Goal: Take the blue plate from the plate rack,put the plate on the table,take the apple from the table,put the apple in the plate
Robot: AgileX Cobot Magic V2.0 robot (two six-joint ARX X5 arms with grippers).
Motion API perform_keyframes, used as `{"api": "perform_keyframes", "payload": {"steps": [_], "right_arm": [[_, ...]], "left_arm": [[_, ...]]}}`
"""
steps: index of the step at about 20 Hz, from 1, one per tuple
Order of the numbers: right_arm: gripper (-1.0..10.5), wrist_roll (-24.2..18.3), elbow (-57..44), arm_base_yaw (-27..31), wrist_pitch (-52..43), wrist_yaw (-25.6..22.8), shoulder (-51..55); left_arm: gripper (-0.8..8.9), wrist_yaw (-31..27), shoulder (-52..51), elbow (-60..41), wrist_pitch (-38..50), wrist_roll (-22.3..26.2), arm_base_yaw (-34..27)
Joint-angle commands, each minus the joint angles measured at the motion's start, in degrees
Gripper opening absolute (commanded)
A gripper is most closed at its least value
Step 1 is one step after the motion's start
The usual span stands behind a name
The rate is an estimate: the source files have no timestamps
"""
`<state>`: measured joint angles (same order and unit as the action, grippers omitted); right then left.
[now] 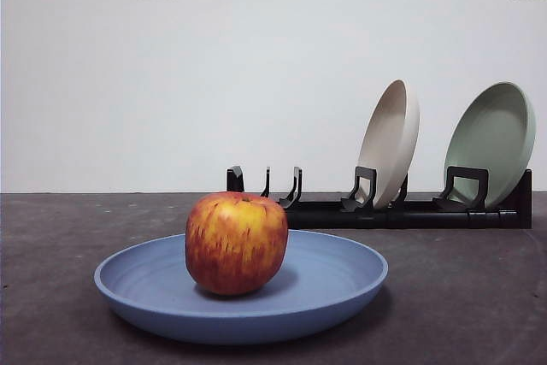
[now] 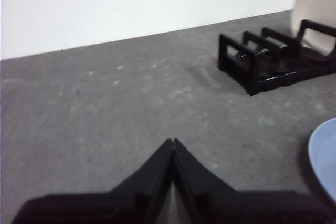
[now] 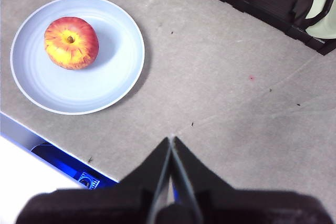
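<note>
The blue plate (image 1: 325,284) lies flat on the table (image 1: 461,297) in front of the plate rack (image 1: 402,209). The apple (image 1: 237,242) sits upright inside the plate, left of its middle. The right wrist view shows the apple (image 3: 71,42) in the plate (image 3: 100,85) from above. My right gripper (image 3: 171,141) is shut and empty, held above bare table away from the plate. My left gripper (image 2: 172,143) is shut and empty over bare table; the plate's rim (image 2: 324,156) and the rack's end (image 2: 257,59) show beside it. Neither gripper shows in the front view.
A beige plate (image 1: 390,143) and a pale green plate (image 1: 491,141) stand on edge in the rack's middle and right slots; the left slot is vacant. The table's front edge with a blue strip (image 3: 58,156) shows in the right wrist view.
</note>
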<state>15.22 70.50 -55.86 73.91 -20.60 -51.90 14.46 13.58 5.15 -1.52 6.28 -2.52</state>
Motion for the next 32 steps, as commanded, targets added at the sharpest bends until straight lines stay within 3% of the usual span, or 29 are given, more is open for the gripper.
{"api": "perform_keyframes", "payload": {"steps": [1, 5, 11, 27, 32], "right_arm": [[0.0, 0.22, 0.28, -0.04, -0.11, -0.02, -0.04], [0.0, 0.22, 0.28, -0.04, -0.11, -0.02, -0.07], [0.0, 0.22, 0.28, -0.04, -0.13, -0.02, -0.07], [0.0, 0.22, 0.28, -0.07, -0.11, 0.02, -0.04], [0.0, 0.22, 0.26, 2.21, -0.15, -2.78, -0.02]], "left_arm": [[-0.04, -2.32, -3.76, -3.48, -0.79, -3.3, -0.22], [-0.04, -4.39, -8.33, -4.72, -7.39, -4.17, -0.2], [-0.04, -6.97, -12.92, -4.72, -7.56, -3.52, -0.17], [-0.04, -6.97, -9.73, -4.7, -7.56, -3.54, -0.17], [-0.04, -6.99, -9.7, -4.7, -7.56, -3.52, -0.17]]}}
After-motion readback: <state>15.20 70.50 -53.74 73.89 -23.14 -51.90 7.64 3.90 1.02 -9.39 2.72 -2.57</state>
